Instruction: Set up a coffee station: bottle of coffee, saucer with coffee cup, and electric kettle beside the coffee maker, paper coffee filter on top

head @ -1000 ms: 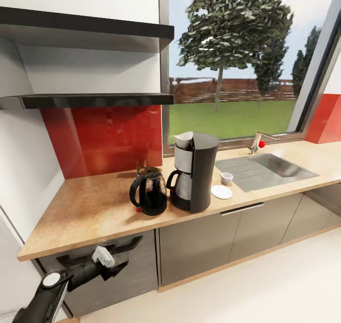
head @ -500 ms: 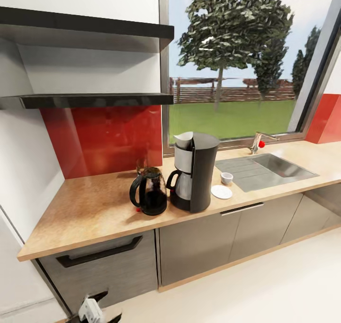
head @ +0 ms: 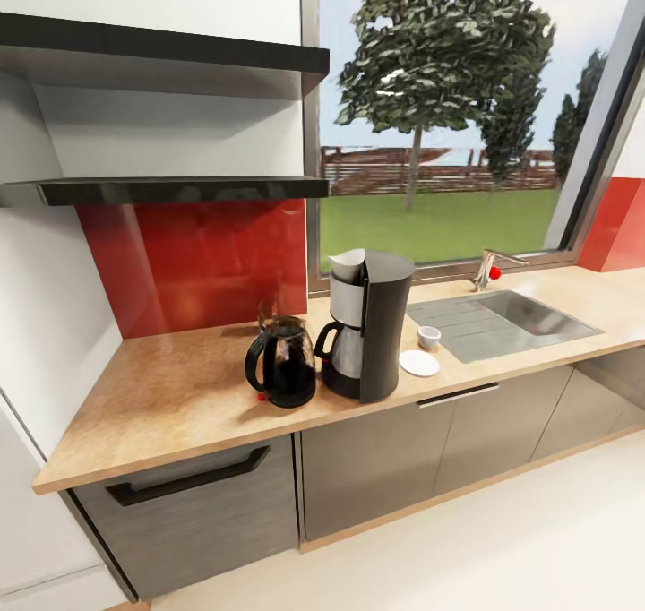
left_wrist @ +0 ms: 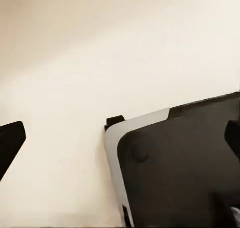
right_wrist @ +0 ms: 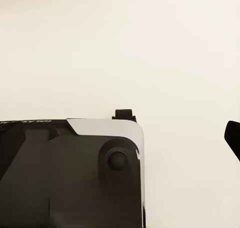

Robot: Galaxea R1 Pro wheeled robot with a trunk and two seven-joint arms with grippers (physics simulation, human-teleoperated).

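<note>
The black coffee maker stands on the wooden countertop, with a white paper filter sitting in its top. Touching close on its left is the dark electric kettle. A brownish glass shape peeks from behind the kettle; I cannot tell whether it is the coffee bottle. To the maker's right lies the white saucer, bare, with the small white cup on the counter just behind it. My left gripper hangs open over pale floor. My right gripper also looks open, one fingertip showing.
Two dark wall shelves hang above the counter's left part, seen from below. A steel sink with a tap is set in at the right under the window. A drawer front sits below. My dark base shows under both wrists.
My left arm dropped down from the lower left of the head view and out of that picture. The things on the counter have stayed put.
</note>
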